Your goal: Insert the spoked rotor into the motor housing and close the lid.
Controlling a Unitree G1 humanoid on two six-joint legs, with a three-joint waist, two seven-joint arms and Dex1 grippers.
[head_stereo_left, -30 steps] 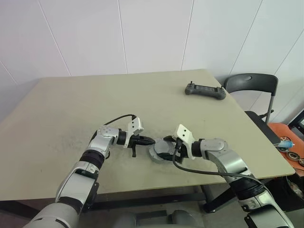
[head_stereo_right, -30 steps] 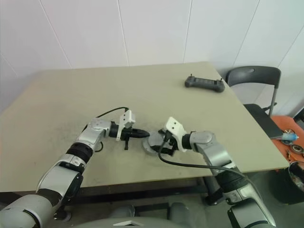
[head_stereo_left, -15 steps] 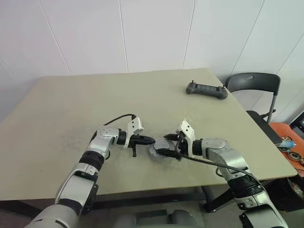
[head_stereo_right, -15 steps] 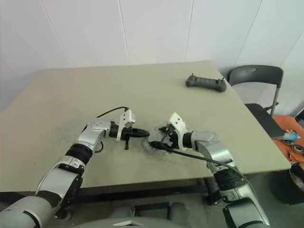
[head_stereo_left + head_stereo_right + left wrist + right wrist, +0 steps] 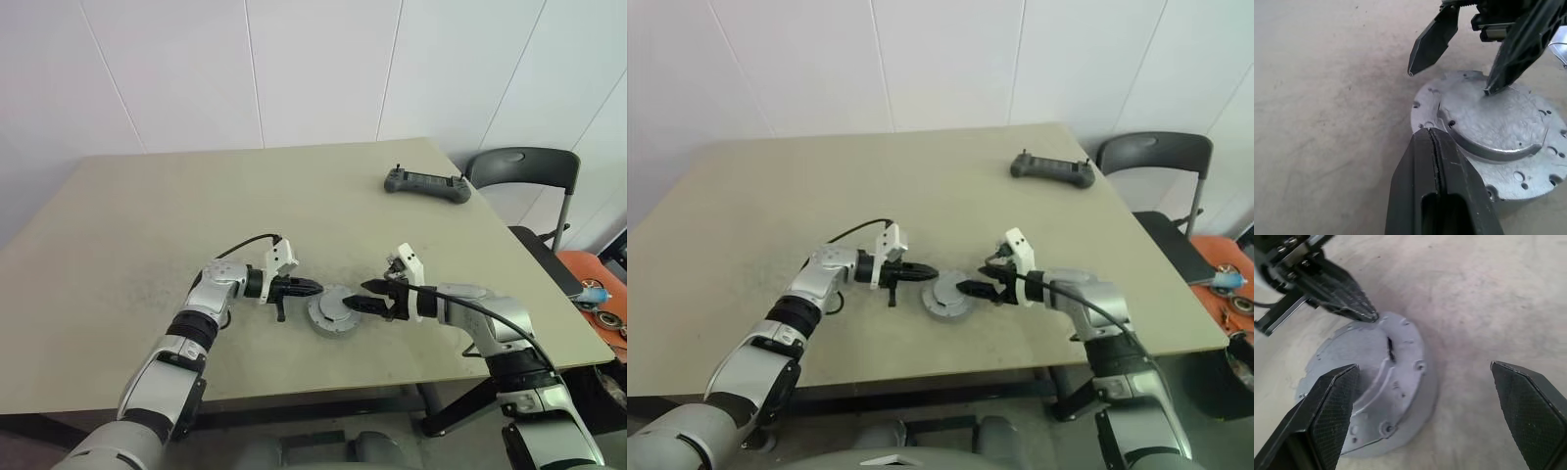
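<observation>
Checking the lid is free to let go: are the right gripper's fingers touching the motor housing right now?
Apart. The right wrist view shows the right gripper open, fingers spread clear of the motor housing.

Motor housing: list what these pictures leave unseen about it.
- Inside of the motor housing: covered by its silver lid in both wrist views, so whether the rotor sits inside cannot be told.
- Its near rim: in the left wrist view, hidden behind the shut fingers of the left gripper.
- Lid seating: too small in the eye views; the right gripper hangs open beside it.
</observation>
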